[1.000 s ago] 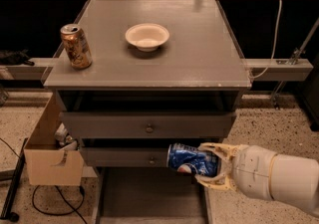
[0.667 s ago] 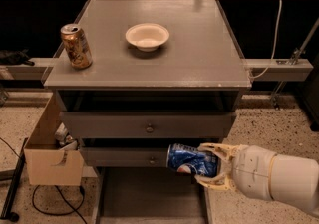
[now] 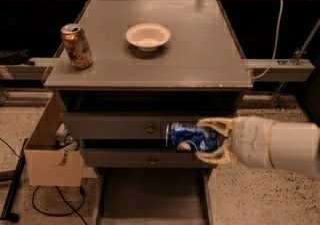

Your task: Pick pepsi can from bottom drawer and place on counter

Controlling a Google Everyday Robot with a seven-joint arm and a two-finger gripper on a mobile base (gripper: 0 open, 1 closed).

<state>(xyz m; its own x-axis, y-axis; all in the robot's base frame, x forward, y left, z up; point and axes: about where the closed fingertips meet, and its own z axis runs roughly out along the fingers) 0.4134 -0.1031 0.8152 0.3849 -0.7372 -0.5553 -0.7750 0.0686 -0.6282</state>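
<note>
While the gripper (image 3: 201, 139) reaches in from the right in front of the two knobbed drawers, its pale fingers (image 3: 212, 123) are closed around the pepsi can (image 3: 187, 137), one above it and one below. The pepsi can lies on its side in this grip. Its silver end faces left, and its blue wall and part of the round logo show. It hangs in the air in front of the cabinet, seen against the upper knobbed drawer (image 3: 110, 126) and the dark gap above the lower knobbed drawer (image 3: 120, 158), just right of their knobs. It is about level with the tabletop (image 3: 200, 54) and above the bottom drawer (image 3: 150, 194), touching neither.

Behind the gripper, a thick white arm (image 3: 290, 146) runs off the right edge of the view. The bottom drawer is pulled out toward the camera, with its flat grey floor and low side walls in sight.

On the tabletop, a gold-brown can (image 3: 76, 45) stands upright near the front left corner. A shallow white bowl (image 3: 147, 36) sits nearer the middle, well apart from it. Left of the cabinet, an open cardboard box (image 3: 52, 164) rests on the speckled floor (image 3: 250, 194); what it holds is too unclear to name. A white cable (image 3: 276, 24) hangs down behind the right side of the tabletop.
</note>
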